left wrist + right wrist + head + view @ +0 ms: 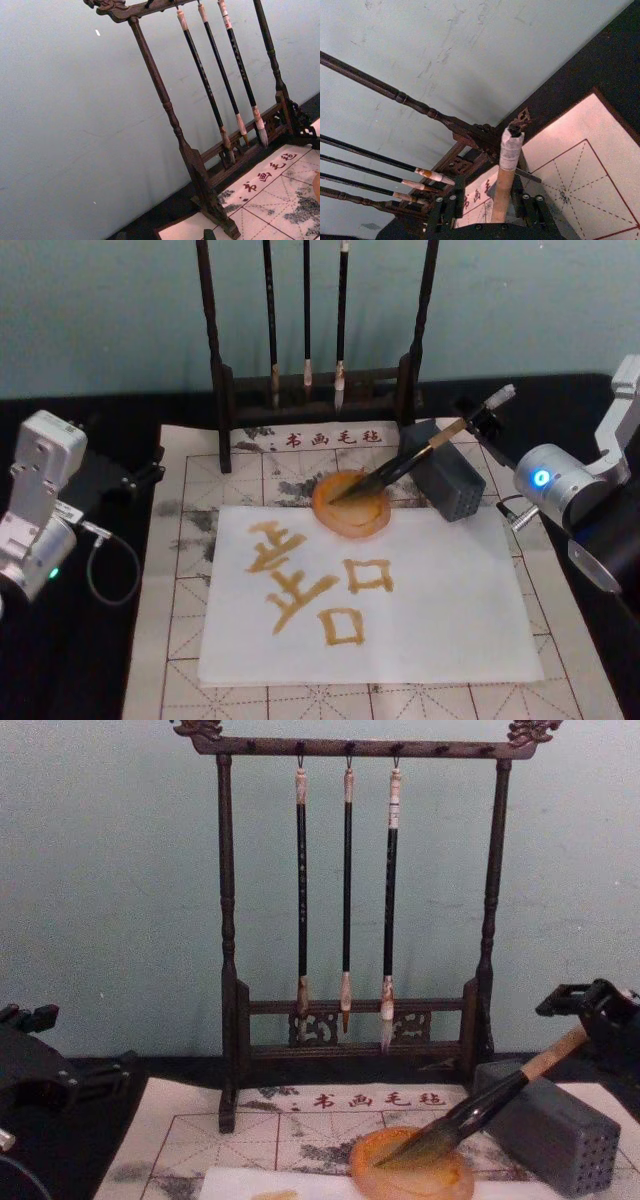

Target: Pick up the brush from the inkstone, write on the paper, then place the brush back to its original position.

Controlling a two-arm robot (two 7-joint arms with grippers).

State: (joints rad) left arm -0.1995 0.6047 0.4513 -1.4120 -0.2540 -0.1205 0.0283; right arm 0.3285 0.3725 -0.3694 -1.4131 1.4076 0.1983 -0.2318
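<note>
The brush point(400, 465) lies tilted, its dark tip in the round orange inkstone point(370, 525) and its handle leaning on a grey block point(450, 480). My right gripper point(480, 422) is at the taped upper end of the handle. In the right wrist view the handle point(502, 180) stands between the fingers with a gap on one side, so the gripper point(490, 207) is open around it. The chest view shows the brush point(480, 1105) sloping down into the inkstone point(450, 1182). The white paper point(450, 610) carries amber characters. My left gripper point(130, 478) is parked far left.
A dark wooden brush rack point(310, 390) with three thin hanging brushes point(347, 900) stands behind the inkstone. A gridded felt mat point(170, 640) lies under the paper. The black table surrounds the mat on both sides.
</note>
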